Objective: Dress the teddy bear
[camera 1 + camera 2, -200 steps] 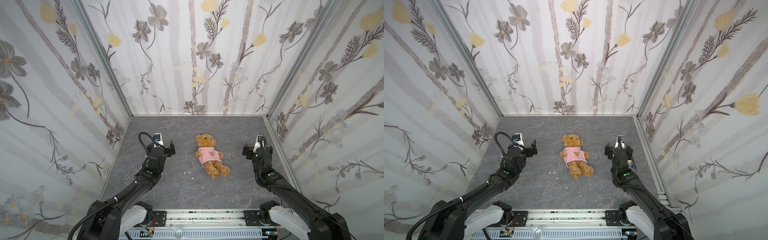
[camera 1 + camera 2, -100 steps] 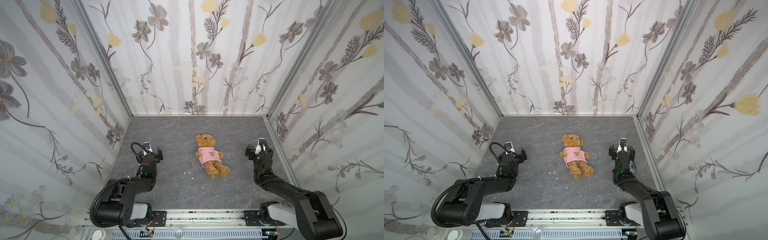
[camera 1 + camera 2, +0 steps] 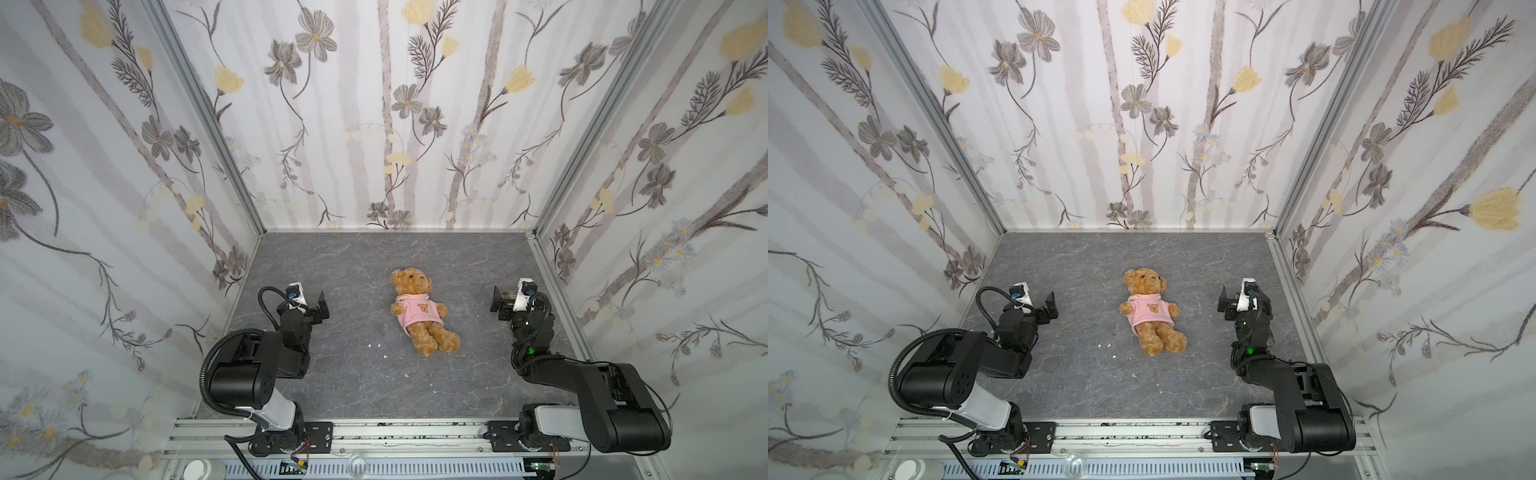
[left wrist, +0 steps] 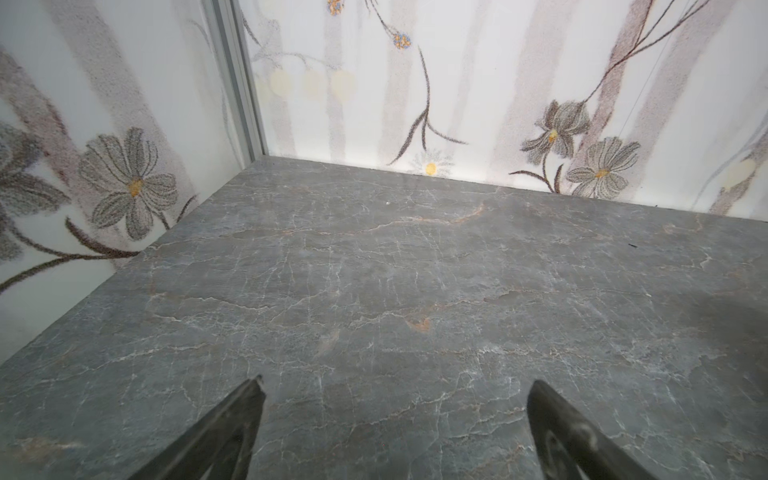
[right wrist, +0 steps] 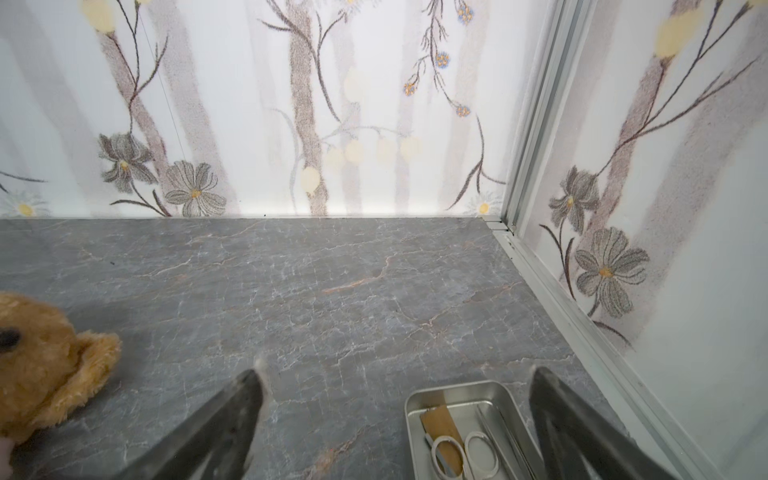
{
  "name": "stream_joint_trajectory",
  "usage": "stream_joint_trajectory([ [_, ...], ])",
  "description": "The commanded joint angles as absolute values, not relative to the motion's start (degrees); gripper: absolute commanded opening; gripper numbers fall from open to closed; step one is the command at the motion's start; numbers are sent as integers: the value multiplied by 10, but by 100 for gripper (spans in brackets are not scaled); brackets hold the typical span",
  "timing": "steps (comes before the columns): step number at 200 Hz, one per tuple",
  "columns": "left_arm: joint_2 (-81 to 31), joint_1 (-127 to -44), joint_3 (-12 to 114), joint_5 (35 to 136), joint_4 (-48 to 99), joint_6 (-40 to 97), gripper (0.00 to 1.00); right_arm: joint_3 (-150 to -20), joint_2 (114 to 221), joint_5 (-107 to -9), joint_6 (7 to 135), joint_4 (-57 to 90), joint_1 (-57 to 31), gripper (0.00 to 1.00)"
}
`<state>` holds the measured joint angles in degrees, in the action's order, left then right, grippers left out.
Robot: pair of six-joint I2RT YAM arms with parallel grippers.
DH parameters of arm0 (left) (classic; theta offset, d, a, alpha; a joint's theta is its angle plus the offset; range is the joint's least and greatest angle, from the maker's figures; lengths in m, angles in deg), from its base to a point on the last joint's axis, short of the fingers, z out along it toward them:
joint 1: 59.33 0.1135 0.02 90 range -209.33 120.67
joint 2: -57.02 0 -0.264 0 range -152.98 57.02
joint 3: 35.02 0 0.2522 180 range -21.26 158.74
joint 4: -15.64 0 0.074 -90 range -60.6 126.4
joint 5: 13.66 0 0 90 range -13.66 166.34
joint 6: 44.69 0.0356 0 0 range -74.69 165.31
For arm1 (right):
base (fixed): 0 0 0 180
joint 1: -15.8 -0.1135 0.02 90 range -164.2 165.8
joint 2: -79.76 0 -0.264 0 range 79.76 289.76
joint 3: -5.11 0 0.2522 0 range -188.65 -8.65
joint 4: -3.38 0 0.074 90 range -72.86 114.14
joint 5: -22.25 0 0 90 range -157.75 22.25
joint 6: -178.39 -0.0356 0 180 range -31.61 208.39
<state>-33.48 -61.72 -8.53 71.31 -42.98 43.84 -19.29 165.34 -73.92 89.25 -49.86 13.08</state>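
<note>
Between left gripper [image 3: 322, 308] and right gripper [image 3: 498, 304], well apart from each: teddy bear [image 3: 411, 281], lying face up in a pink hoodie [image 3: 417, 312]. Both spread wide, holding nothing.

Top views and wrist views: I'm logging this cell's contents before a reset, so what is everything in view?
Fluffy golden-brown plush teddy bear: one, golden-brown, lying face up mid-table.
Pink fabric hoodie: one, pink with an orange bear-face patch, on the bear's torso.
Shallow metal tray: one, silver, on the table near the right wall.
White-handled scissors: apparently one, inside the tray.
Small white specks: a few, white, left of the bear's legs.
Marbled table: one, dark grey.
Floral walls: three, white with grey and yellow flowers.
Aluminium rail: one, silver, front edge.
Left arm: one, black.
Right arm: one, black.
Left claw: one, dark, open, empty.
Right claw: one, dark, open, empty, near the tray.
</note>
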Motion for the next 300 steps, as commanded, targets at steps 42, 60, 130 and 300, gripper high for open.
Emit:
stream_joint_trajectory([
  [42,-339,-615,-82,696,-486,425,100,-208,1661,-729,867,-564,143,100],
  [60,-338,-615,-82,698,-486,426,100,-208,1660,-730,868,-564,143,100],
  [130,-339,-616,-81,705,-484,430,100,-208,1660,-730,868,-564,143,100],
  [300,-339,-616,-76,711,-477,433,100,-207,1661,-730,869,-568,142,100],
])
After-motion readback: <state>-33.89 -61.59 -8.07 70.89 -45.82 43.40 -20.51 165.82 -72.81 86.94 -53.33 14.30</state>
